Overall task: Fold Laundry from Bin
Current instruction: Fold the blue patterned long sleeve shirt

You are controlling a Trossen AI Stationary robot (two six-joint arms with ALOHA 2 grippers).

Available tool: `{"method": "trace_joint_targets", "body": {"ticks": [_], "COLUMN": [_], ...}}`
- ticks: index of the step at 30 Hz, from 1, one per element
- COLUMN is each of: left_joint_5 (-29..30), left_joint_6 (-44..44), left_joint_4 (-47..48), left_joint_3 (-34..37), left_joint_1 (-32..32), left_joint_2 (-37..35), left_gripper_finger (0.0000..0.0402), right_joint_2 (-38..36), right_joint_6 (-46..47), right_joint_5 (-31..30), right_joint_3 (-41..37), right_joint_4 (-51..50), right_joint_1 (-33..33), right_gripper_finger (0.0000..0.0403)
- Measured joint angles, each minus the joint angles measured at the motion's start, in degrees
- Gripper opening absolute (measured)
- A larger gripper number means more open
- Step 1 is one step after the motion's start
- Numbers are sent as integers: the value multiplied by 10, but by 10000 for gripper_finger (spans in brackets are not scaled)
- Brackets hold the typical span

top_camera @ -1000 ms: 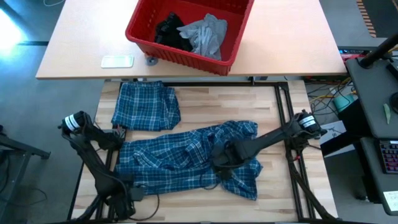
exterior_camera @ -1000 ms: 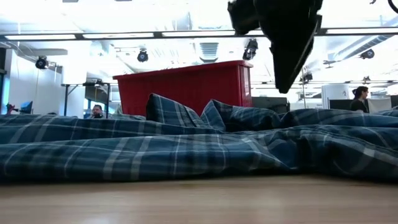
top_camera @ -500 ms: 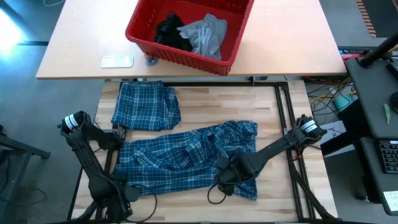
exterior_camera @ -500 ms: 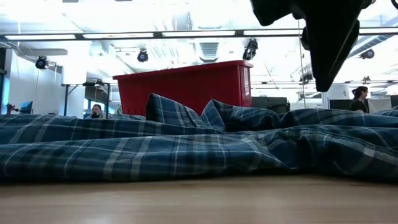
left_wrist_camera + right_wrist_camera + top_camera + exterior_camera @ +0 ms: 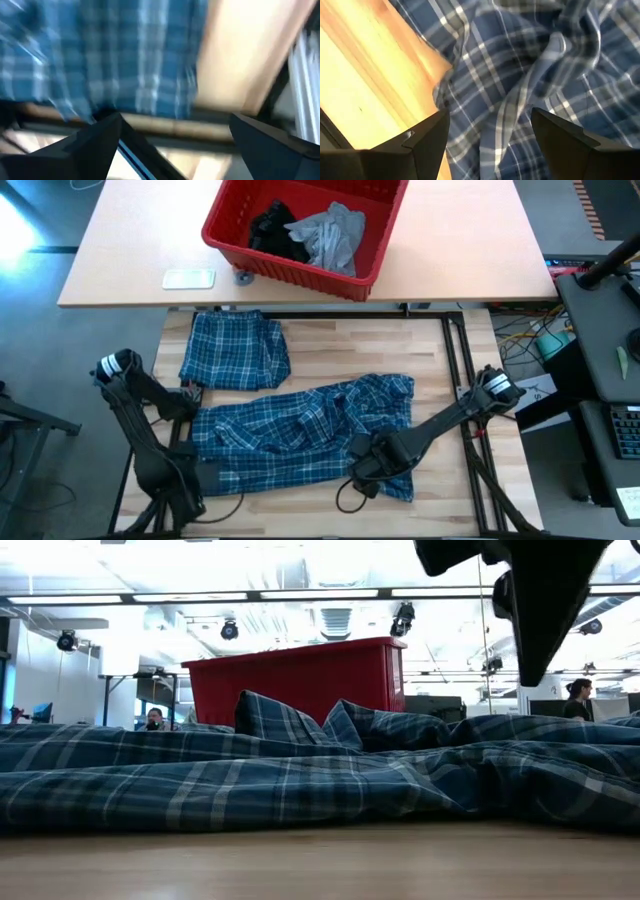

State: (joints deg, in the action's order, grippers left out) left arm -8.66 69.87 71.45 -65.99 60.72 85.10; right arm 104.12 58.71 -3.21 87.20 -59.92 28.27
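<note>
While the plaid shirt (image 5: pixel 300 442) lies spread and rumpled across the wooden work surface (image 5: pixel 330 350), both grippers are seen near its front hem. The left gripper (image 5: pixel 212 479) is placed at the shirt's front left corner, and its jaws are seen spread wide in the left wrist view, with nothing between them; the plaid cloth (image 5: pixel 100 55) lies just beyond the fingertips (image 5: pixel 107 122), next to a strip of bare wood and a dark frame rail. The right gripper (image 5: pixel 362 470) is poised above the shirt's front right part. Its jaws are parted too, and nothing is gripped: in the right wrist view, crumpled plaid fabric (image 5: pixel 530 75) is seen directly ahead of and between the two fingers (image 5: pixel 427 132), with the shirt's edge and bare wood to one side of them. In the low view, the right gripper (image 5: pixel 545 610) is seen raised clear of the cloth.

A second, folded plaid piece (image 5: pixel 235 350) lies well beyond the left gripper, apart from the spread shirt. The red bin (image 5: pixel 230 235) stands on the far tan table (image 5: pixel 470 260), well away from both pairs of jaws; a light grey garment (image 5: pixel 330 235) and a black garment (image 5: pixel 272 228) are held in it. A pale flat object (image 5: pixel 188 278) lies beside the bin.
</note>
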Motion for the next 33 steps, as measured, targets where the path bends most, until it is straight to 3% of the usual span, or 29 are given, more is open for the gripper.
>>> {"method": "trace_joint_targets", "body": {"ticks": [4,7,12,16,23,29,33], "left_joint_5": [100,134,117,75,44,30,70], "left_joint_6": [20,21,6,1,-7,-75,-134], "left_joint_4": [-23,-57,-163,-214,-216,-103,-51], "left_joint_3": [45,109,218,254,256,195,129], "left_joint_1": [-41,-76,-107,-91,-40,-25,-26], "left_joint_2": [-28,-36,-32,-19,-4,-8,-18], "left_gripper_finger": [354,354,349,345,345,345,345], "right_joint_2": [0,0,1,1,-23,-83,-125], "right_joint_6": [-17,-23,-24,-49,-102,-110,-85], "right_joint_5": [-29,-28,-14,30,5,2,7], "right_joint_3": [-37,-91,-160,-168,-126,-101,-119], "right_joint_4": [61,106,108,8,-123,-97,-16], "right_joint_1": [-8,-29,-47,-37,-33,-19,-9], "right_gripper_finger": [274,274,274,274,274,274,274]}}
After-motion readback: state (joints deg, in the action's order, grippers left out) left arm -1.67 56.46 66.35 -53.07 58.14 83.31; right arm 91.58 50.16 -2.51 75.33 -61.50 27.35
